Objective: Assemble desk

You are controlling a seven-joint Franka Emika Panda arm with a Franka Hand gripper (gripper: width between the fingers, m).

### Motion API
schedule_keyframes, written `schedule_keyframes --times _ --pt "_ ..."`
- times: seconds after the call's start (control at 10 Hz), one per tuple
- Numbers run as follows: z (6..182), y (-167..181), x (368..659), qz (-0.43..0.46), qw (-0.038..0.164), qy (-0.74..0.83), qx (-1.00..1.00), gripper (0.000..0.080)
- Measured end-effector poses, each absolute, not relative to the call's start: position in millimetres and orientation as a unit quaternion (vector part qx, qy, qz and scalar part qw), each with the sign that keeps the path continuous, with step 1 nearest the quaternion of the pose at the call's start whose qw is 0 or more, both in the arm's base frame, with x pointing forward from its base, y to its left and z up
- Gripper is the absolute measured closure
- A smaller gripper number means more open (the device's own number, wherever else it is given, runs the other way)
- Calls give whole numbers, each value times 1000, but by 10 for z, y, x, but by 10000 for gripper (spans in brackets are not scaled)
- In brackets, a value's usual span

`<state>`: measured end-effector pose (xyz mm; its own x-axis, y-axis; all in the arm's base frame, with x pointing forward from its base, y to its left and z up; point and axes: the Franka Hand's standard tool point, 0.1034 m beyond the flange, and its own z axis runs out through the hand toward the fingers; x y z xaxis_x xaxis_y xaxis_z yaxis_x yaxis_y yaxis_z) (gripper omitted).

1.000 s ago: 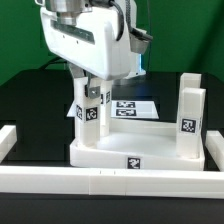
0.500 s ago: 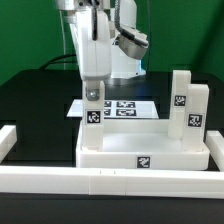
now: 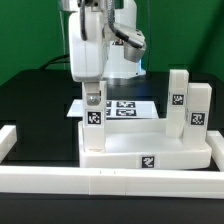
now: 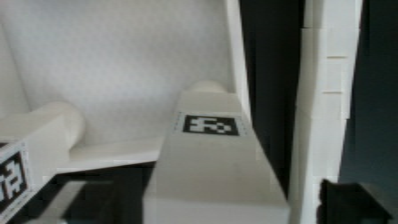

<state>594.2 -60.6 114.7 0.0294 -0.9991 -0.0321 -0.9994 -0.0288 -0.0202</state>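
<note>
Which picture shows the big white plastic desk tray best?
The exterior view: the big white plastic desk tray appears whole there, rim, front tag and upright legs. The wrist view shows only a close, cropped stretch of its white surface.

Four legs [image 3: 186, 106] stand on the tabletop [image 3: 150, 152], the marker board [image 3: 125, 108] lying behind it.

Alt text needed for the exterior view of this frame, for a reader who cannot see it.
A white robot gripper reaches down onto a tagged white leg standing on the white tabletop. Two more legs stand at the exterior view's right, with the marker board behind.
</note>
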Motion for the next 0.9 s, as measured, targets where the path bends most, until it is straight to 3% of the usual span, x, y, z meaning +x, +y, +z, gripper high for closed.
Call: schedule_keyframes --times 0.9 --pt "1114 -598 5934 -15 11 367 -930 150"
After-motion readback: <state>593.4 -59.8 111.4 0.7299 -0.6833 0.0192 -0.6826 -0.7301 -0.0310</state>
